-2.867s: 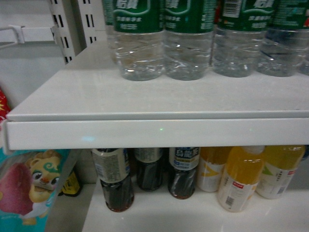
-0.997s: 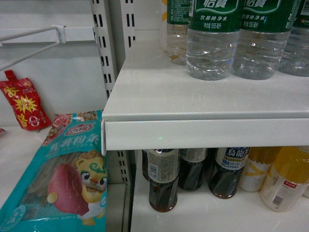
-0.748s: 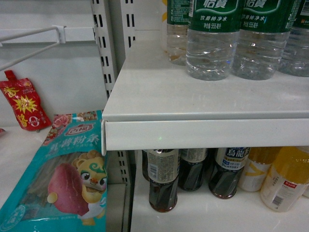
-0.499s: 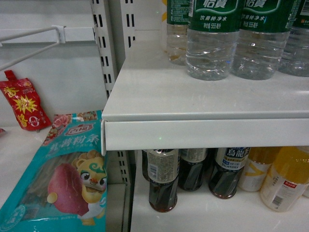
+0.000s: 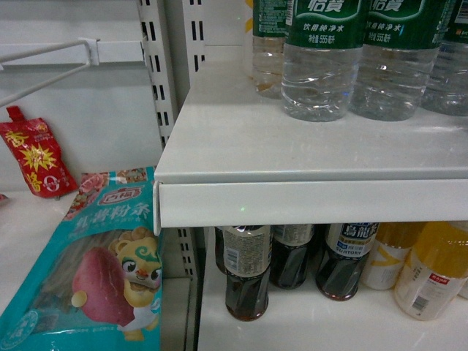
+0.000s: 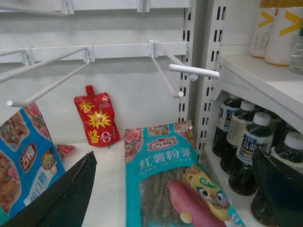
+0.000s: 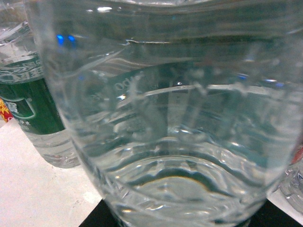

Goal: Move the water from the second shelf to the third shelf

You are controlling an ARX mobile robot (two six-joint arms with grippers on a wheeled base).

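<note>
At the shelving, head view: the camera is looking at the left end of a white shelf (image 5: 292,146), having swung left over the last few seconds and barely moved in the last one.
Water, head view: the water (image 5: 318,62), clear bottles with green labels, is standing in a row on that shelf, none lifted.
Below: dark tea bottles (image 5: 245,281) and orange drink bottles (image 5: 431,274) are standing on the next shelf down.
Arms, head view: neither is showing.
Left wrist view: the left gripper (image 6: 173,158) is hanging spread wide and empty in front of a teal snack bag (image 6: 175,184) and a red pouch (image 6: 97,120).
Right wrist view: one water bottle (image 7: 175,118) is filling the frame, with a neighbouring bottle (image 7: 33,94) just beside it.
Right gripper (image 7: 182,222): only dark slivers are showing, probably its fingers; whether they are clamping the bottle cannot be told.
Meaning: the approach looks settled, with the lift not yet begun.
</note>
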